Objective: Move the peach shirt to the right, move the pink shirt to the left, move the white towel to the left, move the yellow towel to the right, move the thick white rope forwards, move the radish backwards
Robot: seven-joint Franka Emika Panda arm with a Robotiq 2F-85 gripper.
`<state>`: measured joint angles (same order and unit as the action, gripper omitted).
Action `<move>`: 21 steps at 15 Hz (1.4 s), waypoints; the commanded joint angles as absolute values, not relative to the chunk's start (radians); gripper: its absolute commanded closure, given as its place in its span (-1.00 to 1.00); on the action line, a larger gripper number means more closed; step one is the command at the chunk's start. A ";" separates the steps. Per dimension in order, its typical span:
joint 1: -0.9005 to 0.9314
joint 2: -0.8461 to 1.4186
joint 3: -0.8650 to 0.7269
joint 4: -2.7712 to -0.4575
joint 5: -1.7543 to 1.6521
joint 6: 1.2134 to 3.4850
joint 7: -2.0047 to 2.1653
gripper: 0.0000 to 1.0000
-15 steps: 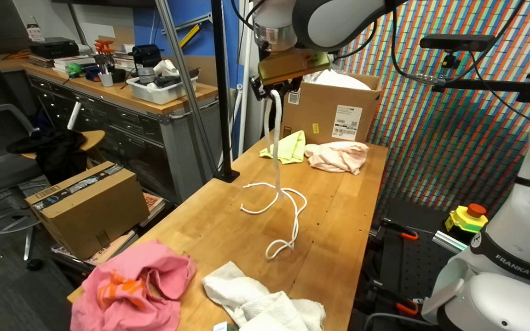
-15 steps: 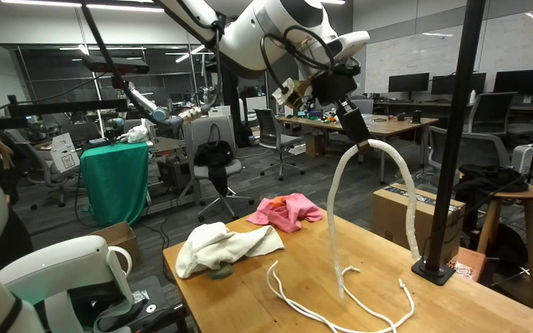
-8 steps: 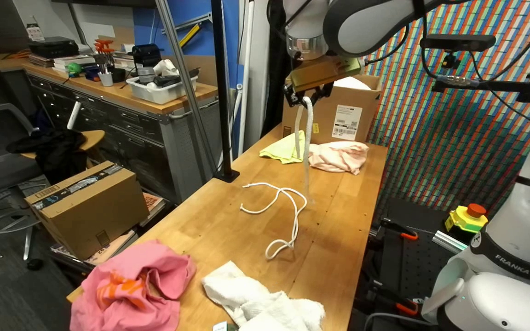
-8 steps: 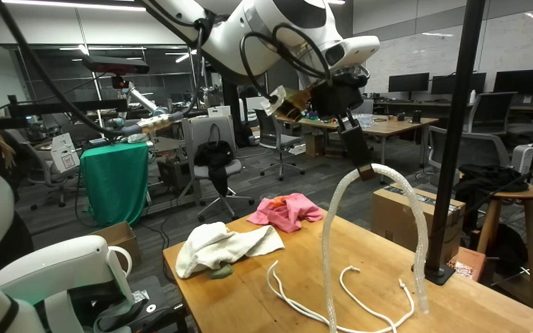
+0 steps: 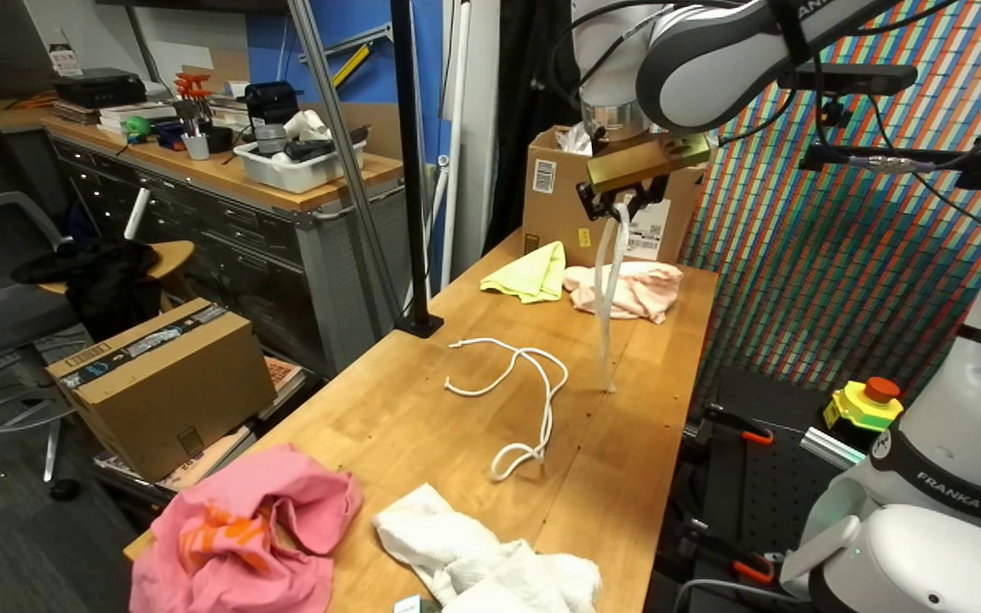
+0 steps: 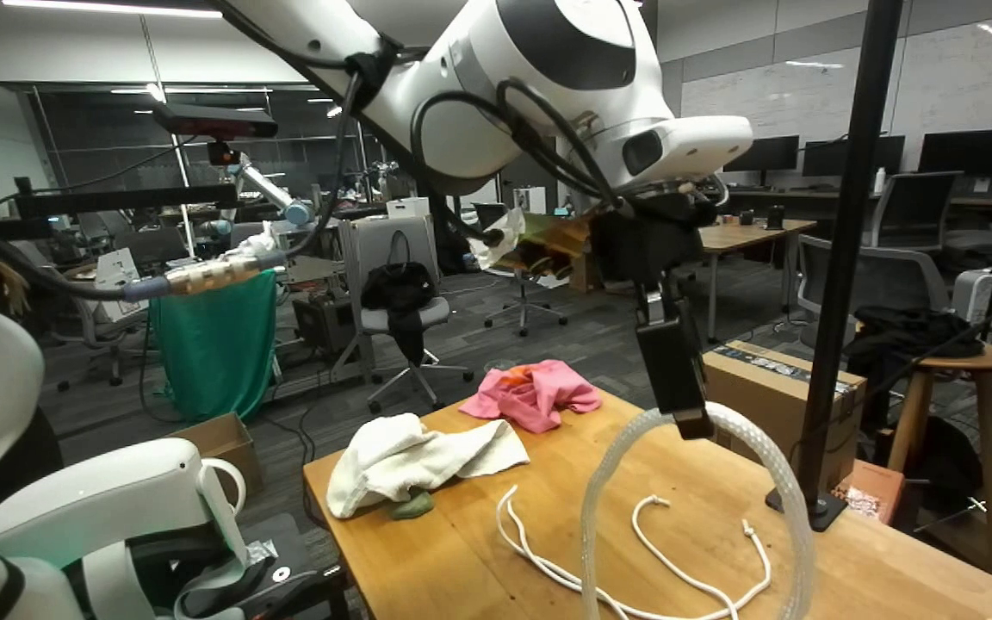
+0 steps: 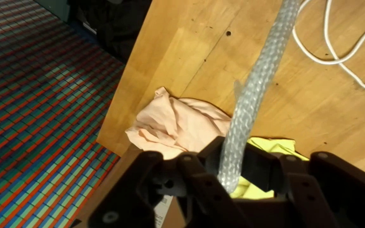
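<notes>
My gripper (image 5: 622,206) is shut on the thick white rope (image 6: 793,499), which loops over the fingers with both ends hanging down. Whether its lower ends touch the table cannot be told. In the wrist view the rope (image 7: 258,76) runs up from between the finger pads (image 7: 255,164). Beyond it the peach shirt (image 5: 644,294) lies crumpled at the table's far end, beside the yellow towel (image 5: 533,274). At the opposite end are the pink shirt (image 5: 239,553) and the white towel (image 6: 418,461), both bunched up. The radish is hidden or out of view.
A thin white cord (image 5: 548,409) lies curled mid-table. A dark green object (image 6: 412,505) pokes out by the white towel. A large cardboard box (image 5: 563,191) stands behind the peach shirt and yellow towel. A black post (image 5: 410,187) rises from the table's edge.
My gripper has come down with the rope in it, shifting toward the robot's base side of the table. The cloths and the thin cord lie as before.
</notes>
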<state>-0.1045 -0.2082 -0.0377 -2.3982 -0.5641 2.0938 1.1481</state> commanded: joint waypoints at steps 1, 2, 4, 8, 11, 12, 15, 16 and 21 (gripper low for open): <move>-0.149 -0.233 -0.062 -2.438 -0.555 2.110 1.156 0.94; -0.161 -0.232 -0.073 -2.439 -0.551 2.107 1.152 0.94; -0.179 -0.227 -0.090 -2.444 -0.546 2.112 1.150 0.94; -0.203 -0.231 -0.109 -2.462 -0.548 2.109 1.149 0.94; -0.211 -0.240 -0.118 -2.491 -0.544 2.115 1.140 0.94; -0.210 -0.244 -0.118 -2.503 -0.543 2.116 1.135 0.94; -0.206 -0.245 -0.114 -2.536 -0.541 2.114 1.126 0.94; -0.205 -0.243 -0.114 -2.546 -0.540 2.113 1.123 0.94; -0.191 -0.221 -0.108 -2.610 -0.516 2.133 1.076 0.94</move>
<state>-0.1961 -0.2076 -0.1139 -2.5644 -0.5457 2.1021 1.1228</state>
